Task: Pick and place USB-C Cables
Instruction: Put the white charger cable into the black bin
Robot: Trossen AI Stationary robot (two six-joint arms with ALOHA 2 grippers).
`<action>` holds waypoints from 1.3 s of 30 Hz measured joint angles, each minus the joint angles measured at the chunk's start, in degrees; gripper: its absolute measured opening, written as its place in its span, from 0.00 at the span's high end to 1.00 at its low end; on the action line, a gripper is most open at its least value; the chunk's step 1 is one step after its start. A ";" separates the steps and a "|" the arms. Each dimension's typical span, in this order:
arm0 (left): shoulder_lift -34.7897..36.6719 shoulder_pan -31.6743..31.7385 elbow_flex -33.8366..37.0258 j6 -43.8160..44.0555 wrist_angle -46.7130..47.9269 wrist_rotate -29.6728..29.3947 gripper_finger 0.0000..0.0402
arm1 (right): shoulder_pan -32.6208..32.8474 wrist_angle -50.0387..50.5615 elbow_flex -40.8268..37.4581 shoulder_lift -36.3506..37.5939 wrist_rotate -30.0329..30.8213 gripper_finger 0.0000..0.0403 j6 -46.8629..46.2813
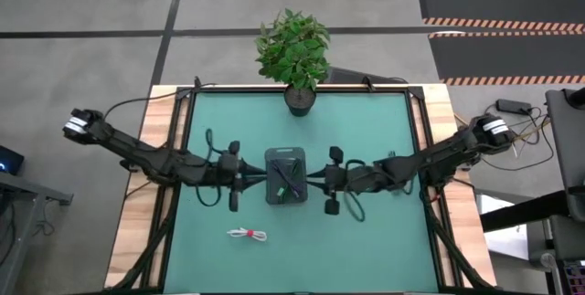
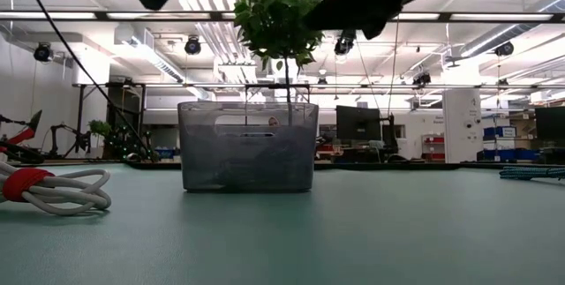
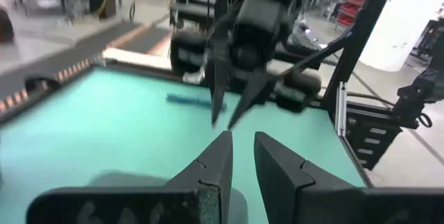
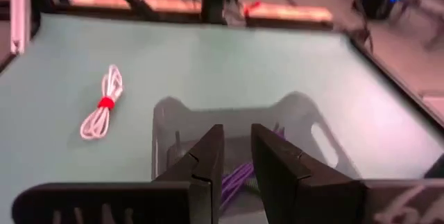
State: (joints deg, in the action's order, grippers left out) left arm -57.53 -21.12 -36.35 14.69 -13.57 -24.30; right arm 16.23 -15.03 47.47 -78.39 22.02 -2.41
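A grey tray (image 1: 286,175) stands mid-table and holds a purple cable (image 4: 236,179) and a green one (image 1: 292,184). The tray shows as a translucent box (image 2: 247,144) in the low view. A white USB-C cable with a red band (image 1: 248,234) lies coiled on the green mat near the front, clear of both arms. My left gripper (image 1: 258,180) hovers level at the tray's left end, its fingers (image 3: 243,148) slightly apart with nothing between them. My right gripper (image 1: 316,182) hovers at the tray's right end, over its rim, its fingers (image 4: 237,141) also slightly apart with nothing between them.
A potted plant (image 1: 294,53) stands at the table's far edge, behind the tray. A teal-blue cord-like thing (image 2: 532,172) lies on the mat toward the right side. Wooden borders and black frame rails (image 1: 174,194) flank the mat. Bare mat lies in front of the tray.
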 joint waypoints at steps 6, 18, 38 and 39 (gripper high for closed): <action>-3.82 -0.22 -0.38 6.08 -0.55 0.24 0.89 | -1.27 -12.56 -7.04 4.21 -8.97 0.84 7.22; -7.74 -2.29 -3.03 8.19 -1.30 0.30 0.89 | -4.85 -13.93 -13.33 12.39 -10.66 0.84 12.84; -16.67 -11.30 -13.98 29.54 16.17 4.27 0.89 | -6.91 -15.84 -19.64 25.57 -14.56 0.84 15.36; -17.09 -12.11 -15.58 32.26 21.68 4.32 0.89 | -6.91 -15.82 -19.64 25.62 -14.56 0.84 15.78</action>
State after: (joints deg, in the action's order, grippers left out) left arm -74.63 -33.24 -51.93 46.95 8.12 -19.99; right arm 9.32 -30.85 27.83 -52.76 7.46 13.36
